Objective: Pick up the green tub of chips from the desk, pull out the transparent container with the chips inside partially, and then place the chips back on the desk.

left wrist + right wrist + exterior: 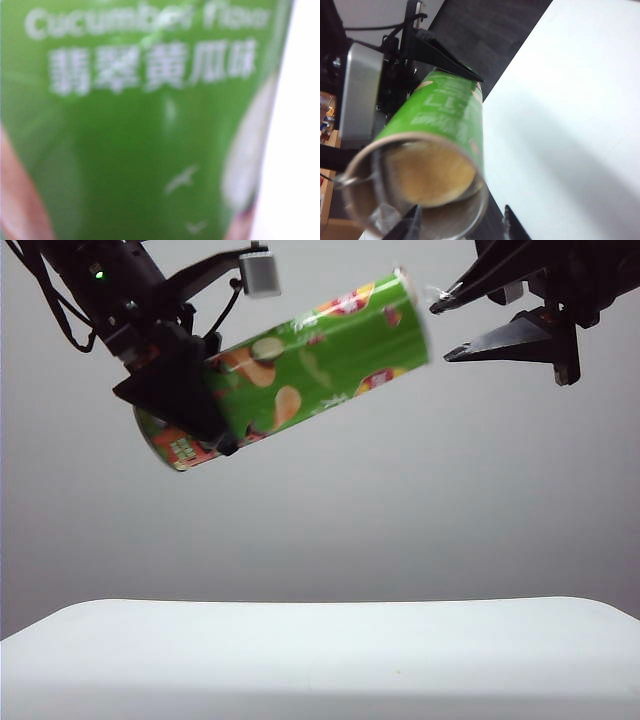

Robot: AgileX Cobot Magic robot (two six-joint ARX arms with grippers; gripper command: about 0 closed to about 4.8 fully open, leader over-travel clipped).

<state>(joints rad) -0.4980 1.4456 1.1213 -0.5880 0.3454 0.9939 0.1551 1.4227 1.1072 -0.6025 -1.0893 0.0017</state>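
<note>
From the exterior camera you see the green tub of chips (300, 365) held in mid-air, well above the desk (320, 660), tilted so its open end points up toward the right. Your left gripper (185, 405) is clamped around the tub near its lower, orange-red end. Your right gripper (450, 330) sits just beside the raised end, its two fingers spread apart and holding nothing

In the left wrist view the green tub of chips (140, 130) fills almost the whole picture, blurred, with white lettering; you cannot see the fingers here

In the right wrist view you look into the tub's (435, 125) open mouth: the chips (427, 172) sit inside, with the edge of the transparent container (382, 217) showing at the rim. The right gripper (460, 225) has its finger tips parted just below the mouth. The desk (570, 125) lies beyond
</note>
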